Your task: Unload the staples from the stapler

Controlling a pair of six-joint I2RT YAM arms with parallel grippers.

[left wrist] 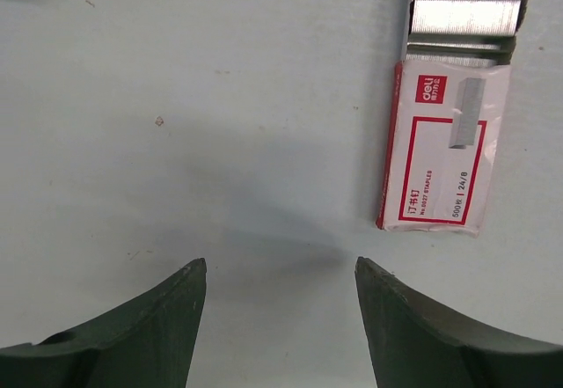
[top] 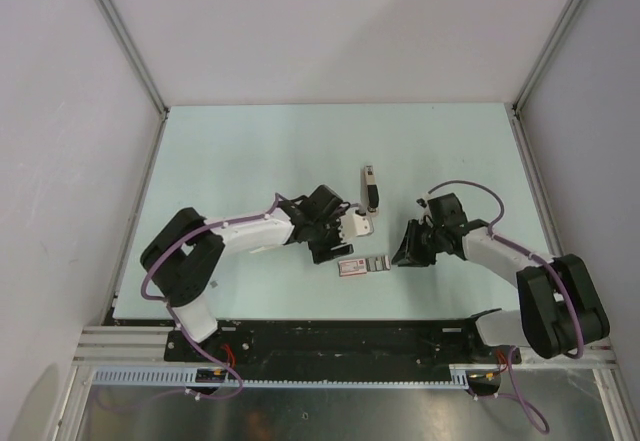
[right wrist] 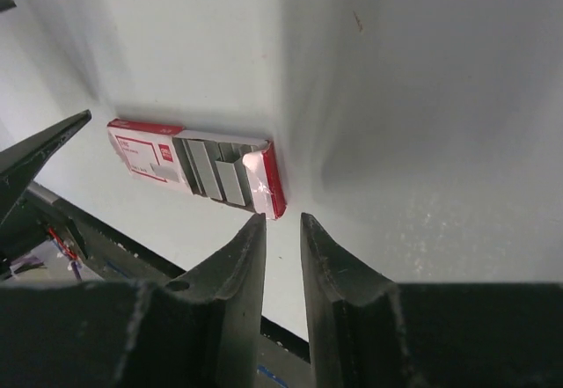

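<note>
We see the left gripper [top: 338, 244] low over the table [top: 250, 151]. Its jaws are wide apart, and nothing is between them. Only bare table shows in the gap.

A box of staples [left wrist: 444, 146] lies flat just off the right side of the left jaws. The end of the box farther from these jaws is open, and silver staples [left wrist: 462, 16] show there.

The right gripper [right wrist: 281, 221] has its jaws close together, with only a thin gap between them. Nothing is in that gap. The open end of the box is just in front of their tips.

The stapler [top: 370, 186] lies on the table by itself. It is past the tips of the left jaws and off to their left. It is off to the left of the right jaws. No jaw touches it.
</note>
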